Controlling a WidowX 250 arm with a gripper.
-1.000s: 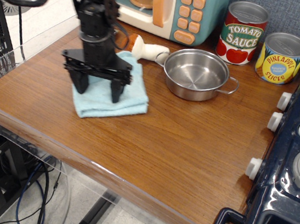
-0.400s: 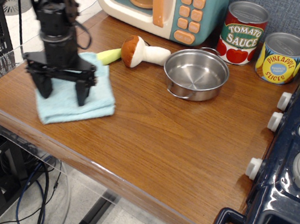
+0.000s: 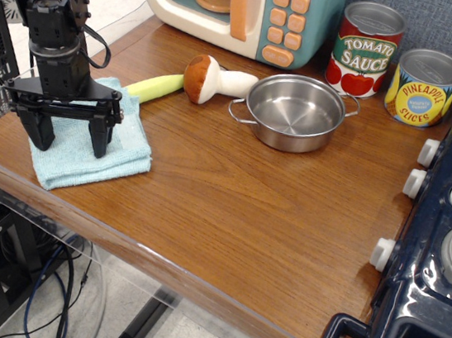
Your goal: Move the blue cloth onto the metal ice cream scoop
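The blue cloth [image 3: 120, 148] lies flat near the table's front left corner. My gripper [image 3: 70, 137] stands upright over it, jaws spread wide. Both fingertips [image 3: 99, 142] rest on or just above the cloth, with nothing clamped between them. The metal ice cream scoop shows only its pale yellow-green handle [image 3: 155, 86], lying between the cloth's far right corner and the toy mushroom [image 3: 209, 78]. Its left end meets the cloth's edge. The silver head is hidden.
A steel pot [image 3: 294, 111] sits right of the mushroom. A toy microwave [image 3: 247, 5] and two cans, tomato sauce [image 3: 364, 50] and pineapple [image 3: 422, 87], stand at the back. A toy stove [image 3: 441, 247] fills the right side. The table edge [image 3: 117, 238] runs close to the cloth.
My gripper has moved left toward the front left corner, and the blue cloth has slid with it. The scoop's handle and the mushroom, partly covered before, now show.
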